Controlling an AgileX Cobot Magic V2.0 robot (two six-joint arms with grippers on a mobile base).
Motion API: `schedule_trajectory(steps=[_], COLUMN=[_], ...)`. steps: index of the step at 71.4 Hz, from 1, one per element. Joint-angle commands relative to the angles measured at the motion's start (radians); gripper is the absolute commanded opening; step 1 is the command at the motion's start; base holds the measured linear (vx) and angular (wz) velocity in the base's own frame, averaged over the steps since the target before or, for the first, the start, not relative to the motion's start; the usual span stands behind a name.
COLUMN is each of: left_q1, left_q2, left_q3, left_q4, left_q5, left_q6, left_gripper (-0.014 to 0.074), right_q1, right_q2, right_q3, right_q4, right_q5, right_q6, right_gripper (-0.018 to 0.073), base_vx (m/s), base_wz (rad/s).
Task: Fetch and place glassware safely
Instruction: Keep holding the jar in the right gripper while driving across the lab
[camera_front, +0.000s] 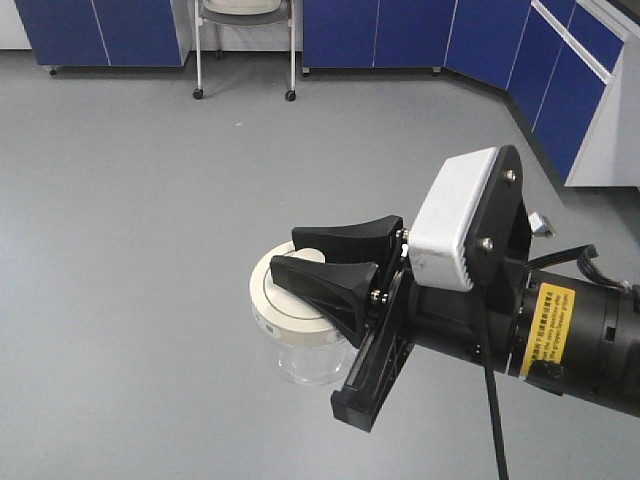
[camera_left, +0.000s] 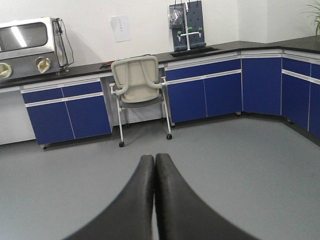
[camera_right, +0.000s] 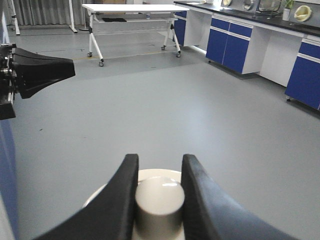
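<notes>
Item: jar (camera_front: 310, 362), small, clear glass, with a cream-white lid (camera_front: 285, 305) and a central knob (camera_right: 160, 202).
Location: lower middle of the front view, hanging in the air above the grey floor (camera_front: 150, 200), with nothing under it.
Right gripper (camera_front: 303, 254): narrow, its two black fingers clamped on the knob from either side. The wrist view shows the knob wedged between them and the lid rim below.
Left gripper (camera_left: 154, 157): fingers pressed together and holding nothing. It shows at the upper left edge of the right wrist view, well apart from the jar.
Surroundings: blue cabinets (camera_left: 205, 95) and a wheeled chair (camera_left: 137, 80) along the far wall.
Risk, lid: the grip is on the lid only. If the lid merely sits on the glass, the body could drop away and break on the hard floor.
Risk, knob: it is round and looks smooth, so a jolt or swing could let it slip between the fingers.
Risk, placing: a fast descent could knock the glass base.
</notes>
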Motion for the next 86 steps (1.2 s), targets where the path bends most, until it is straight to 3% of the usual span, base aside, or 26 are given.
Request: schedule_trajectory(steps=[1,86], left_q1=[-0.001,-0.001], left_q2=[0.004,0.004], left_q3=[-0.03,-0.03], left_q4=[-0.004,-0.004], left_q5=[-0.071,-0.071], left_q6=[-0.008,-0.008], left_gripper=[-0.0007,-0.0007], right_q1=[0.0,0.0], right_q2=[-0.026,-0.026], right_q3=[-0.033,-0.033], right_q4=[0.036,0.036], right_q5=[-0.048,-0.042], right_q6=[-0.007,-0.007], right_gripper=[0.0,0.0], base_vx=[0.57,0.56], base_wz=[-0.02,-0.01])
